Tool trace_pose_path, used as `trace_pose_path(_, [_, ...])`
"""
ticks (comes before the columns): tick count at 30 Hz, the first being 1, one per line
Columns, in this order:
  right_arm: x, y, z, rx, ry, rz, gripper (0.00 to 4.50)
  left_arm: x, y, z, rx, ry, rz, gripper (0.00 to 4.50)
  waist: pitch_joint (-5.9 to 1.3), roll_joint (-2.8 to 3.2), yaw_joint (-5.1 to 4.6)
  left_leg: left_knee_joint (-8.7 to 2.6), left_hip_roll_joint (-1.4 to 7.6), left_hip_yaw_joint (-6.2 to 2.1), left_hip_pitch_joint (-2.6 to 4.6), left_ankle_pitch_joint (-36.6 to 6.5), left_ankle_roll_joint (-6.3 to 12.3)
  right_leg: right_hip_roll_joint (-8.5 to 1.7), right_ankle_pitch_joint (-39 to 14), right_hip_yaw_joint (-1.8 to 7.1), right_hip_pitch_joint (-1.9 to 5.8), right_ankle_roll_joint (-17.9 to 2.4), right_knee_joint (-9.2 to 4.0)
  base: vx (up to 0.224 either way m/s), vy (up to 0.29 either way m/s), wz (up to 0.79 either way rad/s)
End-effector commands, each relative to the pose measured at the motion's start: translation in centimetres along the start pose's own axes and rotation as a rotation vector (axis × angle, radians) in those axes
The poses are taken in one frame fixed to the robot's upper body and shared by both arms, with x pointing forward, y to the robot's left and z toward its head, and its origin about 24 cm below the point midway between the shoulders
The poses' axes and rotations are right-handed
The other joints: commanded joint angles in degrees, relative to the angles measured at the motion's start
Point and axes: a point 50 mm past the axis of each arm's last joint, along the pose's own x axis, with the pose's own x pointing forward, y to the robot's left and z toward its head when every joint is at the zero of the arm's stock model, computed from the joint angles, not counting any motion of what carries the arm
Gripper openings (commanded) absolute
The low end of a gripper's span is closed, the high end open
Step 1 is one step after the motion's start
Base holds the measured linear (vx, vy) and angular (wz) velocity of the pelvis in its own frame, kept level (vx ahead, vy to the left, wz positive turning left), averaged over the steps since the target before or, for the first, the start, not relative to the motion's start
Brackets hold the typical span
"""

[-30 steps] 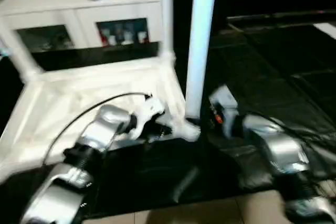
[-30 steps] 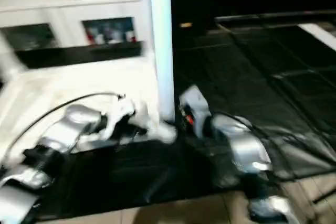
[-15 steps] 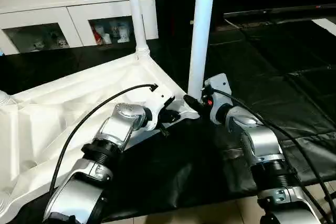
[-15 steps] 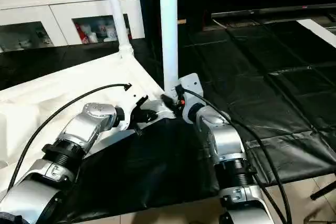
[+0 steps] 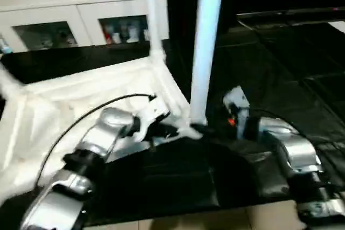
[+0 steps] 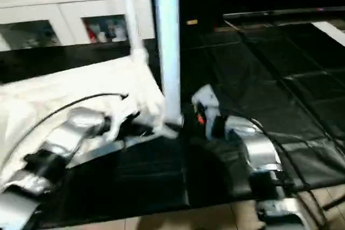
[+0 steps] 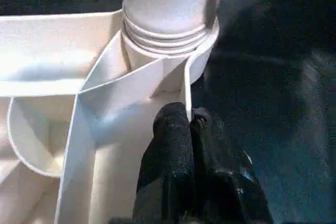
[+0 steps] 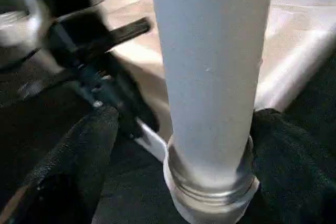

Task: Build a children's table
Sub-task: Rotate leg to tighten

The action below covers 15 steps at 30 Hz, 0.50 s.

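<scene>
The children's table lies upside down on a black-covered work table, its white ribbed top [image 5: 81, 100] facing up. A white leg [image 5: 206, 52] stands in the near corner socket [image 7: 168, 35], and a second leg [image 5: 152, 20] stands at the far corner. My left gripper [image 7: 186, 121] is shut on a thin rib of the top just beside that near socket. My right gripper [image 8: 186, 116] is open, with one black finger [image 8: 79, 166] on either side of the near leg's base.
A white cabinet [image 5: 81, 9] with glass doors stands behind the table. Black mat [image 5: 269, 52] covers the work table to the right, and tan floor [image 5: 188, 222] shows at the near edge. Another white leg [image 5: 8, 82] rises at the far left corner.
My right gripper's fingers have spread apart from the near leg's base. The left gripper keeps its hold on the rib. The camera has shifted.
</scene>
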Motion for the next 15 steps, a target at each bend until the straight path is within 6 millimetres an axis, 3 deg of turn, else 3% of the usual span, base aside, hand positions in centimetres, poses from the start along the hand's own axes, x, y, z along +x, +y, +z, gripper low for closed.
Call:
trace_pose_path(1, [-0.5, 0.2, 0.4, -0.034, 0.01, 0.094, 4.46, -0.3, -0.8, 1.2, 0.106, -0.026, -0.109, 0.0, -3.86, -0.78, 0.28, -3.49, 1.05, 0.43, -0.12, -7.1, 6.02, -2.94, -14.0, 2.7, 3.82, -11.3, -3.32, 0.0, 0.0, 0.0])
trace_pose_path(4, [-1.0, 0.4, 0.5, -0.036, 0.027, 0.176, 4.46, -0.7, -1.1, 0.9, 0.132, -0.003, -0.161, 0.0, -3.96, -0.73, 0.92, -3.47, 1.18, 0.45, 0.05, -7.1, 6.02, -2.87, -12.8, 2.79, 3.71, -11.7, -3.06, 0.0, 0.0, 0.0])
trace_pose_path(5, [-1.4, 0.6, 0.5, -0.06, 0.052, 0.236, 4.46, -1.0, -1.3, 0.6, 0.155, 0.022, -0.201, 0.0, -3.87, -1.19, 1.06, -3.5, 1.2, 0.51, -0.1, -7.0, 6.17, -2.85, -12.3, 2.84, 3.74, -11.8, -2.98, 0.0, 0.0, 0.0])
trace_pose_path(6, [-1.4, 0.6, 0.5, -0.063, 0.054, 0.238, 4.46, -1.0, -1.3, 0.6, 0.156, 0.024, -0.204, 0.0, -3.93, -1.04, 1.32, -3.5, 1.22, 0.45, -0.05, -7.1, 6.16, -2.91, -12.5, 2.81, 3.75, -11.8, -2.89, 0.0, 0.0, 0.0])
trace_pose_path(7, [-1.8, 0.5, 0.4, -0.1, 0.098, 0.291, 4.46, -1.4, -1.4, 0.4, 0.184, 0.053, -0.244, 0.0, -3.87, -1.26, 1.75, -3.47, 1.16, 0.55, -0.01, -7.4, 5.94, -3.05, -14.0, 2.83, 3.62, -11.4, -3.02, 0.0, 0.0, 0.0])
trace_pose_path(11, [-1.9, 0.4, 0.4, -0.102, 0.106, 0.315, 4.46, -1.5, -1.5, 0.4, 0.192, 0.059, -0.272, 0.0, -3.77, -1.29, 2.02, -3.53, 1.16, 0.59, -0.01, -7.2, 5.37, -3.02, -15.9, 2.92, 3.56, -10.7, -3.17, 0.0, 0.0, 0.0])
trace_pose_path(15, [-1.6, 0.3, 0.7, -0.104, 0.102, 0.35, 4.2, -1.4, -2.1, 0.5, 0.221, 0.064, -0.315, 0.0, -3.96, -1.42, 2.1, -3.48, 1.24, 0.5, -0.08, -6.2, 5.41, -3.01, -13.7, 2.88, 3.58, -11.5, -2.75, 0.0, 0.0, 0.0])
